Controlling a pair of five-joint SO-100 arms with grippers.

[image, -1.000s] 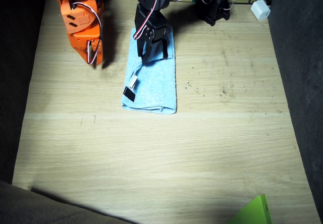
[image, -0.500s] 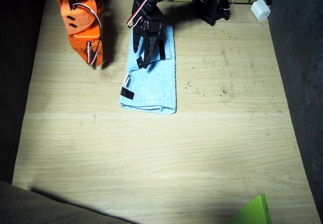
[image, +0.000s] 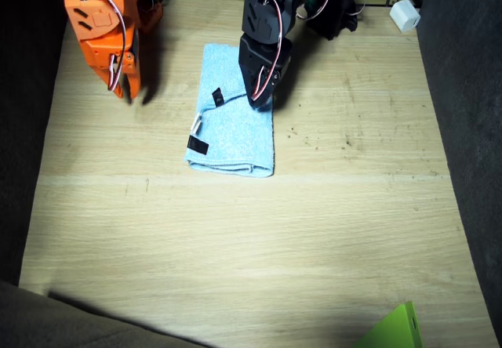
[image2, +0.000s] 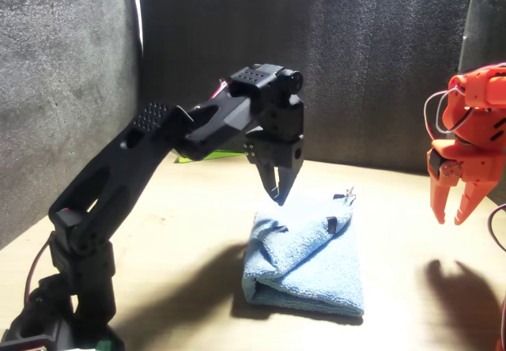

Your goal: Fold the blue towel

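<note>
The blue towel [image: 233,128] lies folded into a narrow strip on the wooden table, with two black tape marks along its left edge. In the front view the blue towel [image2: 312,260] shows a thick folded layer on top. My left gripper [image: 260,97], the black one, hangs over the strip's far right edge. The front view shows this left gripper [image2: 278,195] a little above the cloth, its jaws together and holding nothing. My right gripper [image: 122,86], the orange one, hangs beside the towel, apart from it. In the front view the right gripper [image2: 449,215] has its fingers slightly spread.
A white block [image: 405,15] sits at the table's far corner near cables. A green object [image: 394,329] pokes in at the near edge. Dark cloth walls stand on both sides of the table [image: 235,238].
My left gripper has risen off the towel and swung towards its right edge, leaving the cloth folded. The right arm has pulled back and away from the towel a little.
</note>
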